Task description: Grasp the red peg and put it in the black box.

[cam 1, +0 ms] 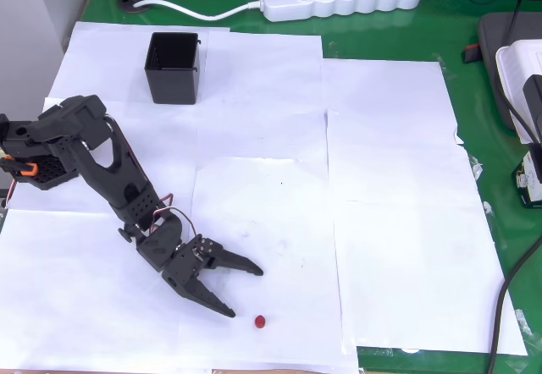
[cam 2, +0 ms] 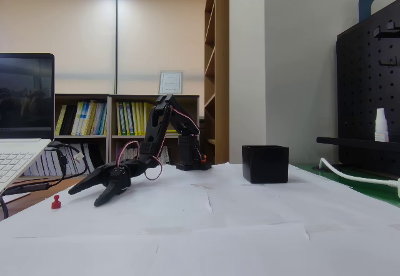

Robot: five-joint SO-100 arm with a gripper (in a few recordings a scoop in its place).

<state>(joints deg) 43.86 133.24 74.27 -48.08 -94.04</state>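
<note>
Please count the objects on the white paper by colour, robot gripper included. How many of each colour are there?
Red: 1, the red peg
Black: 2, the black box and the open gripper
Total: 3

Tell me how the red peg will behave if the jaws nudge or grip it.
The red peg looks tiny and probably very light, so a nudge would likely send it skidding over the white paper. In the fixed view it stands upright on a narrow base, so it may topple. The open gripper dwarfs it; it could slip out.
</note>
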